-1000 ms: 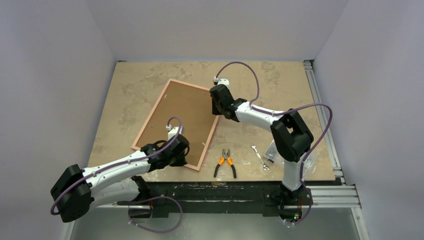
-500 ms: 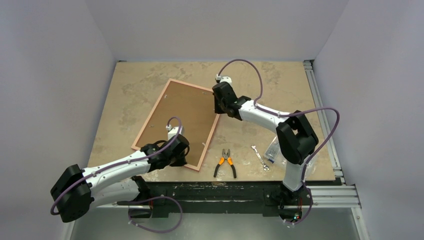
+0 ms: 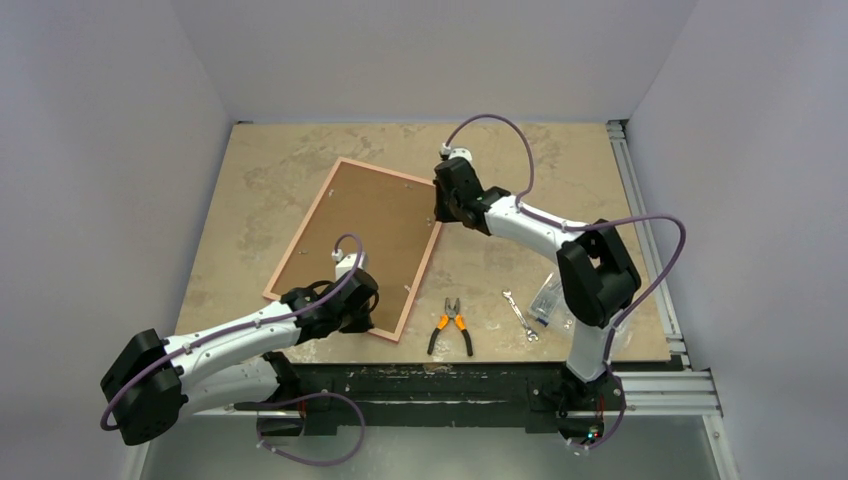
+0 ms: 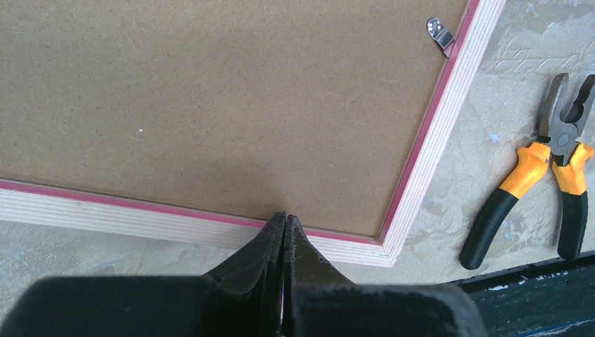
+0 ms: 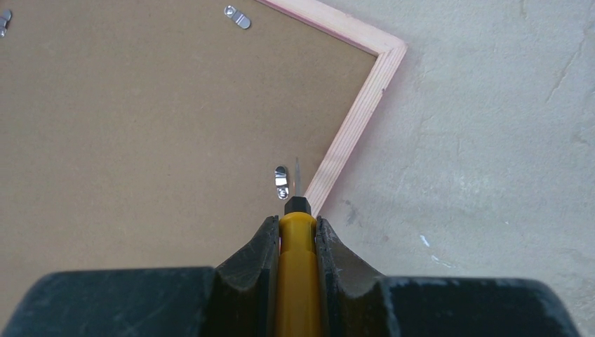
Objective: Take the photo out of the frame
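Top view: the only container is a clear packet (image 3: pixel 548 300) near the desk's right near corner; what it holds is too small to tell. Pliers (image 3: pixel 450 327) and a wrench (image 3: pixel 520 315) lie between it and the frame (image 3: pixel 355 240). The frame lies flat, brown board up, left of the middle of the desk (image 3: pixel 560 160). Its long axis runs from the near edge toward the far edge, leaning right at the far end. The left gripper (image 3: pixel 345 305) sits over its near right corner, and the right gripper (image 3: pixel 440 205) is at its far right side.

Left wrist: the fingers (image 4: pixel 270 239) are pressed together and hold nothing. Their tips are over the frame's pale near border.

Right wrist: the gripper is clamped on a yellow screwdriver (image 5: pixel 298 281). Its thin tip is just beside a metal clip (image 5: pixel 281 181) on the board, by the frame's right side.
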You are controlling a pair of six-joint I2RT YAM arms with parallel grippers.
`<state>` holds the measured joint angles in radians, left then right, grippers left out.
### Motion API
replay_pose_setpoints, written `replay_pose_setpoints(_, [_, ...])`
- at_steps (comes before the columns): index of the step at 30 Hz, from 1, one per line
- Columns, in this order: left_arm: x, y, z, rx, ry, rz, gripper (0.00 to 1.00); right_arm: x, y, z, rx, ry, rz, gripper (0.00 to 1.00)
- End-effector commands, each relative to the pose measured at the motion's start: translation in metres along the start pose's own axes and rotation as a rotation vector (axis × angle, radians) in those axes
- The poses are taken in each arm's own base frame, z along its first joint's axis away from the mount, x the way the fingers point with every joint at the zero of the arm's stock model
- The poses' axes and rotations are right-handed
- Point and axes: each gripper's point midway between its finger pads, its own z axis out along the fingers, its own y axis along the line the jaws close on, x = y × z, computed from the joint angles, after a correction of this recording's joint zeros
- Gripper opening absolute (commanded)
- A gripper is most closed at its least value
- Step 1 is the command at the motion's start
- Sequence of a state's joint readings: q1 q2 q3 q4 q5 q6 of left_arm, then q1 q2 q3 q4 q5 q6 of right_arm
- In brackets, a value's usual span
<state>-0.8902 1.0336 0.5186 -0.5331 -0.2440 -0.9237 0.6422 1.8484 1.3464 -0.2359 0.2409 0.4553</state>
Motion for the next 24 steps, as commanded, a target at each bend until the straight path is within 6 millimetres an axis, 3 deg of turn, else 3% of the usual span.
replay_pose_setpoints(1, [0.002,0.006,-0.002,-0.02,0.005,0.011,0.0,0.006,0.011,0.007,-0.049,0.019,0.011,0.0])
replay_pose_setpoints(9, [0.0,0.003,-0.002,-0.015,0.006,0.014,0.0,0.018,0.008,0.01,-0.039,0.054,0.011,0.0])
replay_pose_setpoints(24, [-0.001,0.001,-0.002,-0.014,0.011,0.018,0.0,0.023,0.031,-0.003,-0.185,0.073,0.032,0.0])
